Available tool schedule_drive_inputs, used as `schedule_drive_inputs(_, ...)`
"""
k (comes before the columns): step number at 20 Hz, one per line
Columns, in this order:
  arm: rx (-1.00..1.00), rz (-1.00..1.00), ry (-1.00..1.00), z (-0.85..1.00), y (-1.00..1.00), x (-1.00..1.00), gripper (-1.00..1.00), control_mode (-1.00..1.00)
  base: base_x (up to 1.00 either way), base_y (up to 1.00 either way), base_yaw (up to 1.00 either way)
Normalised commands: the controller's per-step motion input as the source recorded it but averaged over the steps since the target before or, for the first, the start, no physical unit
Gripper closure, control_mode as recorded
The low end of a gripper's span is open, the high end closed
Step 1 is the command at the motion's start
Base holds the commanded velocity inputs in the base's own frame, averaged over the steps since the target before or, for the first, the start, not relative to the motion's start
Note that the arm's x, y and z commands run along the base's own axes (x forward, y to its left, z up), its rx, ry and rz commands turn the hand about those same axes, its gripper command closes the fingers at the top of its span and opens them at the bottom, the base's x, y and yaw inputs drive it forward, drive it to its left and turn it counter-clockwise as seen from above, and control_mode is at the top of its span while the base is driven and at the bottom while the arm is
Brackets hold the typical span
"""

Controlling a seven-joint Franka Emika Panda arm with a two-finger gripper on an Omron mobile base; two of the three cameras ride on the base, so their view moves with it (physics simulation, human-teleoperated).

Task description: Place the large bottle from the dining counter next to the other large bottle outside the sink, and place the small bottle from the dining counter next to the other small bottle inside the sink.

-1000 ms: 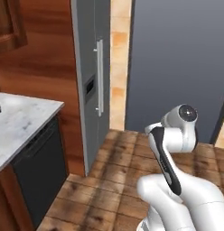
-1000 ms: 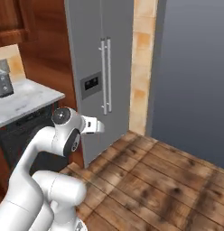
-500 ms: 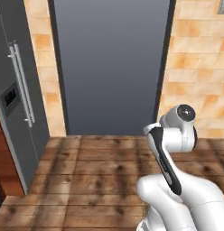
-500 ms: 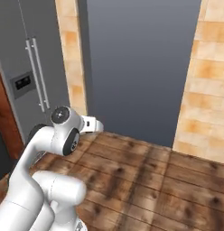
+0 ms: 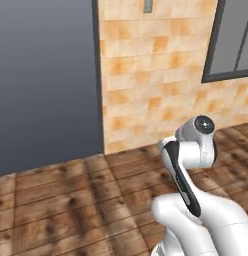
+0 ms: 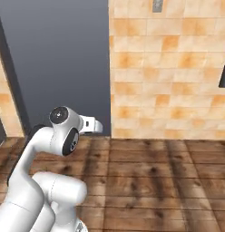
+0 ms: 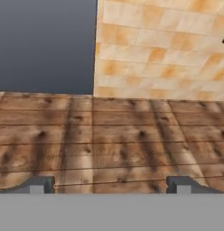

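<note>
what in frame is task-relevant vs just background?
Task-relevant:
- gripper, open and empty; no bottle, counter or sink in frame

Background:
- wooden floor
- tan tiled wall
- dark grey panel
- window frame

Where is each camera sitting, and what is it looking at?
Left base view: behind the arm on its left, looking forward and down at the wooden floor, the dark grey panel and the tan tiled wall; the white arm rises at lower right.
Right base view: behind on the right, facing the same wall; the arm rises at lower left.
Hand view: on the hand, looking along the gripper, its jaws wide apart with nothing between.
All three share the floor, panel and tiled wall.
</note>
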Motion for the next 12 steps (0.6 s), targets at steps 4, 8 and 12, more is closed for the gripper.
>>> schedule_drive_inputs(4,0.00,0.00,0.00,0.00,0.00,0.00,-1.00,1.00,-0.03,-0.52,-0.57)
schedule_drive_inputs(8,0.00,0.00,0.00,0.00,0.00,0.00,-1.00,1.00,-0.01,-0.46,-0.57)
schedule_drive_inputs(12,0.00,0.00,0.00,0.00,0.00,0.00,-1.00,1.00,0.00,-0.46,-0.56)
